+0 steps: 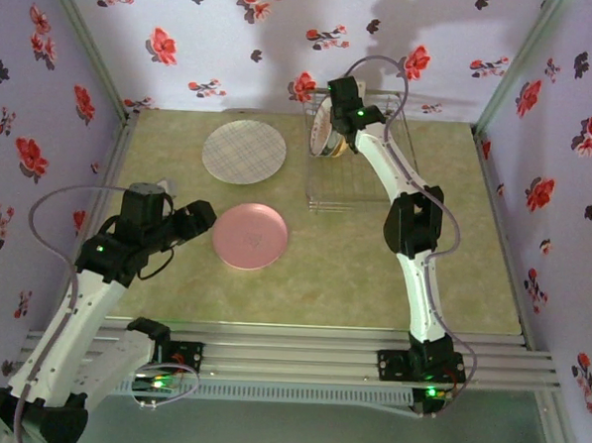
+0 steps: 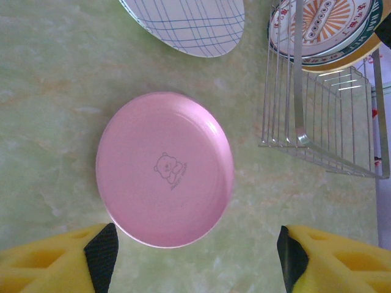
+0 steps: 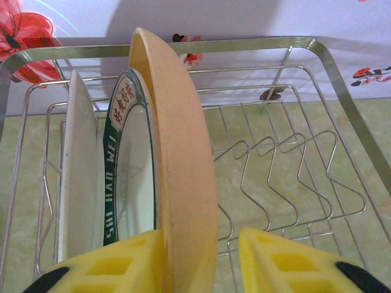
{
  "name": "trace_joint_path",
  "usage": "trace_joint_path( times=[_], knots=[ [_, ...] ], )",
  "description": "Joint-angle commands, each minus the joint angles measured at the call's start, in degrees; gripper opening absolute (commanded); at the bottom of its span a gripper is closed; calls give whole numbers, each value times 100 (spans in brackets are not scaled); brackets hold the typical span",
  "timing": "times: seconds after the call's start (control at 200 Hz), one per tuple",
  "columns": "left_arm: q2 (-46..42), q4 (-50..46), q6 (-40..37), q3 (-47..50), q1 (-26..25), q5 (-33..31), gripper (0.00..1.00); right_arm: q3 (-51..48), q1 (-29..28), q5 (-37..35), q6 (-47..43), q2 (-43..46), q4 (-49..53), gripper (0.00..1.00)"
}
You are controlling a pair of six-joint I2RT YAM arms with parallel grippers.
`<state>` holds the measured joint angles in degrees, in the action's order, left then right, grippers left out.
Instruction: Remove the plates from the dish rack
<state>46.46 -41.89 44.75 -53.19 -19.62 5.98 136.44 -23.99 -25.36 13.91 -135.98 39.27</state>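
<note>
Closest to the lens, the right gripper (image 3: 198, 239) straddled the lower edge of the orange-yellow plate (image 3: 177, 152). Its left finger lay against the plate's face, while a sliver of gap showed at its right finger, so the jaws were partly open and, by my reading, not yet clamped. That plate stood on edge at the left end of the dish rack (image 3: 244, 44), with a green-rimmed plate (image 3: 131, 171) and a white plate (image 3: 79, 171) upright just behind it. The slots to the right were bare wire.

Out on the table (image 2: 49, 79), the pink plate (image 2: 165, 168) and the checked plate (image 2: 189, 24) lay flat, apart from each other and left of the rack. The left gripper (image 2: 197, 247) hung over the pink plate's near rim, fingers spread wide and holding nothing.

Two plates looked unloaded and three remained, the third about to be gripped.

The right wrist view gave the edge-on count of racked plates. The left wrist view showed an orange-red sunburst face on one of them. The overhead view placed both arms: right reaching into the rack, left near the pink plate.
</note>
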Motion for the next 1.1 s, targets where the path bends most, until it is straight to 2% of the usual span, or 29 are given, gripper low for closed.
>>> trace_joint_path(
  times=[0.0, 0.225, 0.635, 0.795, 1.095],
  knots=[
    [-81, -4, -136, -7, -16, -88, 73, 194, 35, -118, 83, -48, -34, 34],
    [-85, -8, -125, 15, -9, -88, 73, 217, 27, -186, 96, -51, 20, 28],
    [-77, -4, -128, 27, -9, -70, 73, 517, -18, -246, 23, -346, 2, 28],
    [-59, 27, -127, 45, -9, -62, 73, 638, -116, -418, -5, -430, -80, 21],
    [3, 42, -168, 9, -8, -44, 73, 764, -411, -1281, -328, -499, -224, 8]
  ],
)
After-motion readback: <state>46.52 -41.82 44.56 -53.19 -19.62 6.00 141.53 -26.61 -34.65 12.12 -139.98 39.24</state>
